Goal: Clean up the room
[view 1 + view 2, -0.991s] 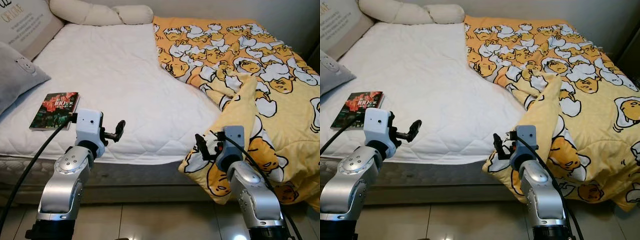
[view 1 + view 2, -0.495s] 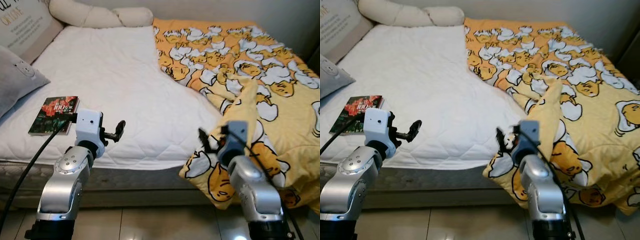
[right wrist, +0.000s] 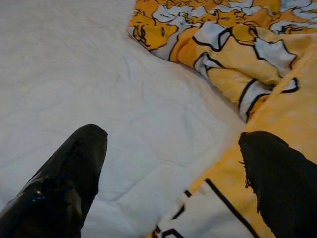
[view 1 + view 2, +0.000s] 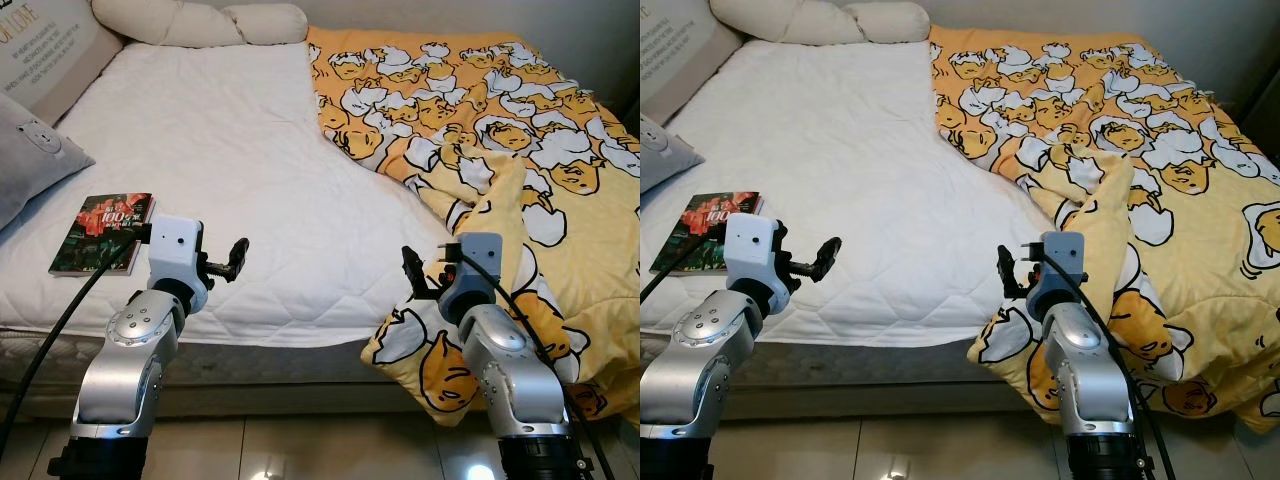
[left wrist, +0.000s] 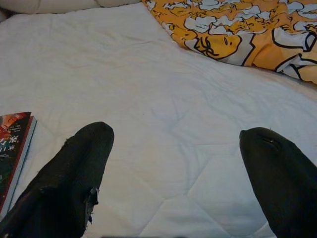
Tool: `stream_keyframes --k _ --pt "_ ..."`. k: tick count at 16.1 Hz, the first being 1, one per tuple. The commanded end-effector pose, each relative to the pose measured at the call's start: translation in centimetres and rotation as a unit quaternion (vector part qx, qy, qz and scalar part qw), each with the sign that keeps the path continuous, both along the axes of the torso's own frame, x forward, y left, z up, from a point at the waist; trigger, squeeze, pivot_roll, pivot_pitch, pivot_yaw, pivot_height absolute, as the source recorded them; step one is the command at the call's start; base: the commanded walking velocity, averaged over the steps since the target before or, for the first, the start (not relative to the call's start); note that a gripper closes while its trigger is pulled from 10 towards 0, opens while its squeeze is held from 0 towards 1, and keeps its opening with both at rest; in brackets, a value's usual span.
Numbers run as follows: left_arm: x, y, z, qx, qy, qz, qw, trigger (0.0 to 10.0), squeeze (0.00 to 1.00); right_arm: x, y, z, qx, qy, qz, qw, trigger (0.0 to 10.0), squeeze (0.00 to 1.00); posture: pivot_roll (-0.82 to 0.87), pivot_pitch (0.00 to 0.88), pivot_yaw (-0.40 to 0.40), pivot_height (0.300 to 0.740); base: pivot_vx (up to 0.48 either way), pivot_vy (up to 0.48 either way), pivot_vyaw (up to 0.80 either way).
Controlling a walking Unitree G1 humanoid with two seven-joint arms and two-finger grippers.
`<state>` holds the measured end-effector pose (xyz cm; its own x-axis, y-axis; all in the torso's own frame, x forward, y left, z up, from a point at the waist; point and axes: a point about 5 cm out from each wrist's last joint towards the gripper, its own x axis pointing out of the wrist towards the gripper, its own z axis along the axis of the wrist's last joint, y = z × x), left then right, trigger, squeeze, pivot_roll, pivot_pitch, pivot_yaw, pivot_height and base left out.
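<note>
Right hand: raised at the bed's front edge, fingers spread wide, gripping nothing. In its wrist view one finger is over white sheet, the other over yellow fabric.
Left hand: held above the near edge of the mattress, fingers wide apart, empty. Just beside the book, not touching it.
Blanket: yellow with a white-and-orange cartoon print, bunched over the right half of the bed. One fold stands up in a ridge near the right hand; a corner hangs off the front edge toward the floor.
Mattress: white quilted cover, bare on the left half.
Book: thin paperback, lies flat near the front left edge of the bed.
Pillows: long cream bolster at the head; grey cushion and a lettered cushion at the left.
Step, as judged: taking hold of the blanket to spread it looks like the likely job; not yet begun.
Handling, blanket: soft, limp, light for its bulk. It will drape and drag, not lift as one piece. Printed cloth looks smooth, so a thin pinch may slip.
Where to grip: the hanging corner or the raised fold nearest the right hand, gathering a thick bunch of cloth.
Handling, book: stiff, light, flat to the sheet; best pinched at the edge near the mattress border.
Risk: pulling the blanket may tug the sheet.
</note>
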<state>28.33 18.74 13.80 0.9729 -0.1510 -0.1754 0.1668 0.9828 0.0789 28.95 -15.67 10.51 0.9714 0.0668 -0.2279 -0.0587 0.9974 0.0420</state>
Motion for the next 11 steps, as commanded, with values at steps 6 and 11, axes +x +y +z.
stream_keyframes --k 6,11 --pt "0.12 0.18 0.2 0.002 0.003 -0.001 1.0 10.0 0.0 -0.08 -0.01 -0.2 -0.005 -0.002 -0.002 1.0 10.0 0.0 0.04 0.0 -0.003 0.74 0.309 0.0 0.0" --pt "0.11 0.01 0.26 0.001 0.003 -0.004 1.0 10.0 0.0 0.09 0.29 0.12 0.026 -0.006 0.004 1.0 10.0 0.0 0.04 0.0 -0.005 0.74 0.313 0.0 -0.09"
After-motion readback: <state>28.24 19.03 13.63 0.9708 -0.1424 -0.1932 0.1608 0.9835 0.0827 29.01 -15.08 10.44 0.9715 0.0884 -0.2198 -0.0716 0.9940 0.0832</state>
